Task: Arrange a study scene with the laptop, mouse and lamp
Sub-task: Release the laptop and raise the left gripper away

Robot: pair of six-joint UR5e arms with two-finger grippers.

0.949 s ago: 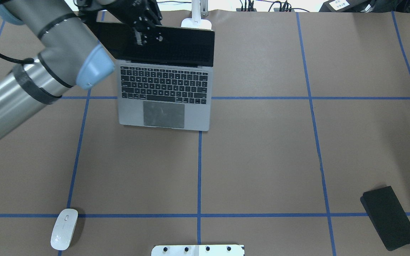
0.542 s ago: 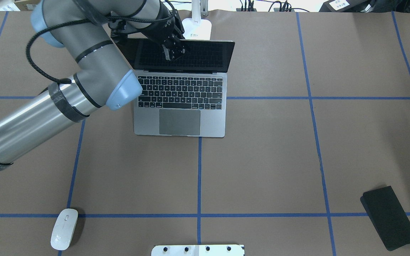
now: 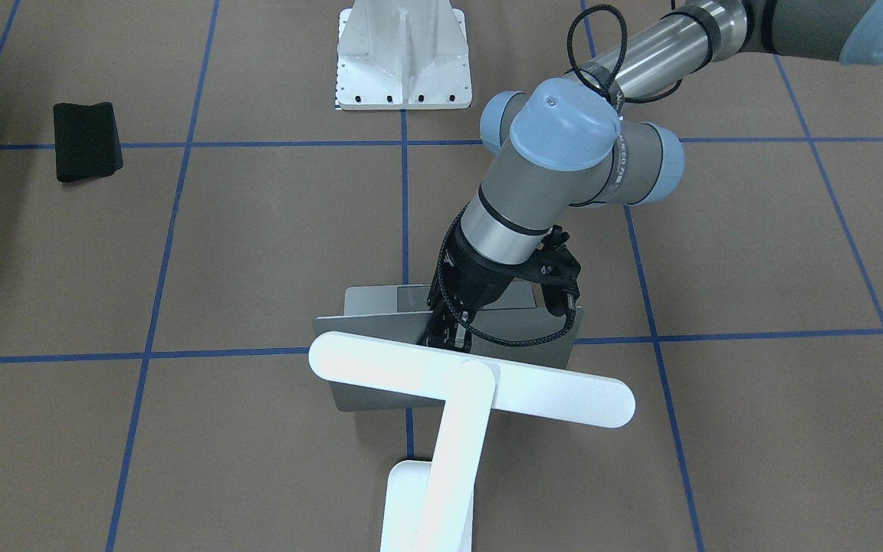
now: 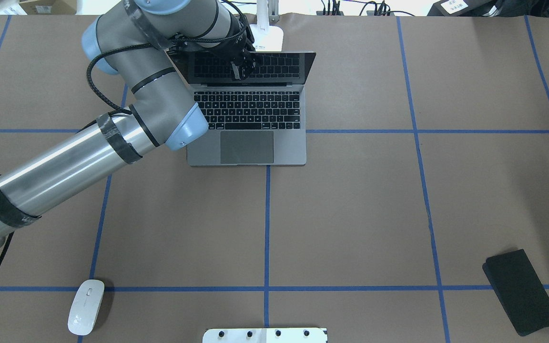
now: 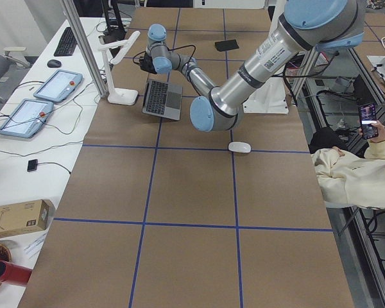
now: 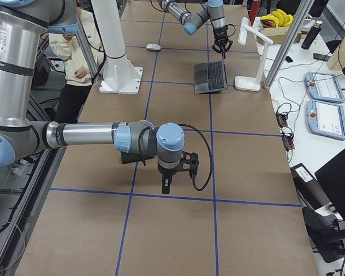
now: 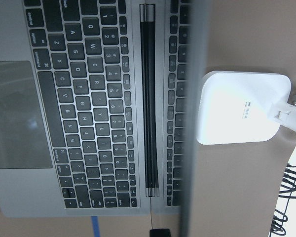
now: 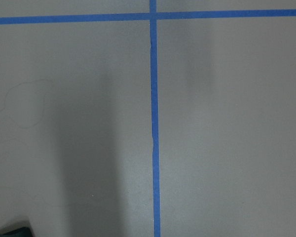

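Observation:
The grey laptop (image 4: 248, 143) lies open at the far middle of the table, keys and trackpad showing. My left gripper (image 4: 238, 66) is shut on the top edge of its screen; in the left wrist view the lid edge (image 7: 187, 118) runs blurred between keyboard and table. The white lamp stands just behind the laptop, its base (image 4: 267, 38) near the far edge and its bar head (image 3: 472, 379) across the lid. The white mouse (image 4: 86, 306) lies at the near left. My right gripper (image 6: 167, 185) hovers over bare table; it is wide open.
A black pad (image 4: 522, 291) lies at the near right. The white ribbed pedestal (image 3: 403, 57) stands at the robot's side, middle. Blue tape lines cross the brown table (image 4: 350, 214). A person (image 5: 359, 173) sits beside the table.
My left gripper has moved to the right and then a little away from me, dragging the open laptop with it toward the lamp. The mouse and black pad have not moved.

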